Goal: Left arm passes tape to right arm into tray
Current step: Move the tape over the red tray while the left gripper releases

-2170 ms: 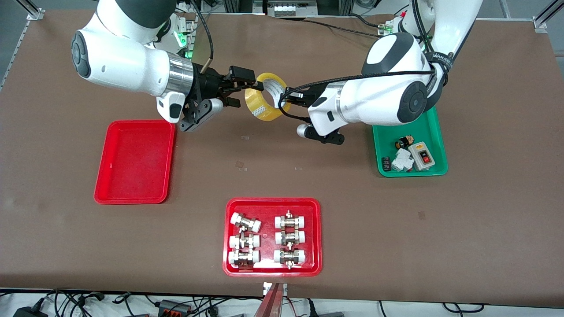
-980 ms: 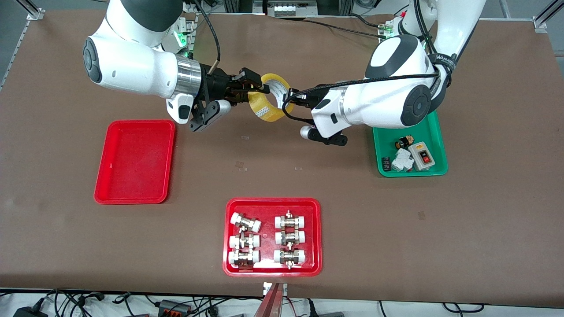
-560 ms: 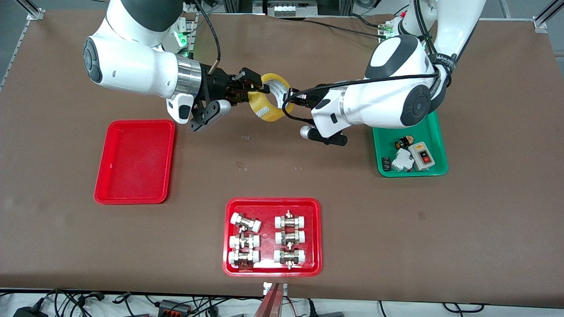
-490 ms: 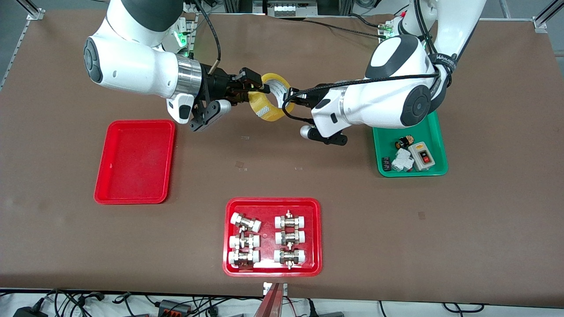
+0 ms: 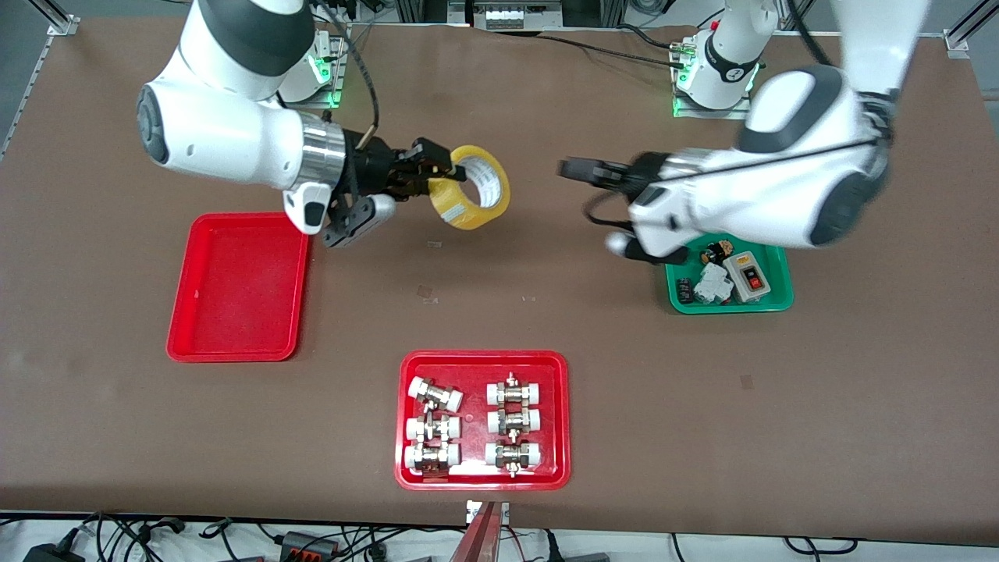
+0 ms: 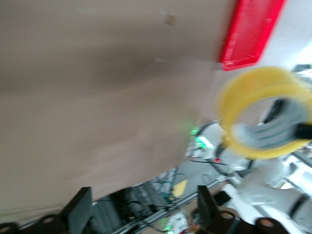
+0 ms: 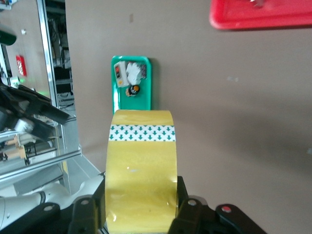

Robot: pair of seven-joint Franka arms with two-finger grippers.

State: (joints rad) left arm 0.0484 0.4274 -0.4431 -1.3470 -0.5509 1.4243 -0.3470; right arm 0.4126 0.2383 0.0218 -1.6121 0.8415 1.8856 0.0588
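The yellow tape (image 5: 471, 190) hangs in the air over the bare table, and my right gripper (image 5: 439, 166) is shut on its rim. In the right wrist view the tape (image 7: 141, 163) stands on edge between the two fingers of the right gripper (image 7: 140, 207). My left gripper (image 5: 576, 168) is open and holds nothing, a hand's width clear of the roll toward the left arm's end. In the left wrist view the left gripper (image 6: 145, 210) shows wide-spread fingers, with the tape (image 6: 253, 92) farther off. The red tray (image 5: 238, 289) lies under the right arm's wrist end, nothing in it.
A green tray (image 5: 769, 300) with small electrical parts sits below the left arm. A wider red tray (image 5: 484, 361) with white-capped metal fittings lies nearer the front camera at mid-table. The green tray (image 7: 148, 85) also appears in the right wrist view.
The left gripper has opened, let go of the tape and drawn back toward the left arm's end. The right gripper has closed on the roll and has shifted slightly toward the red tray.
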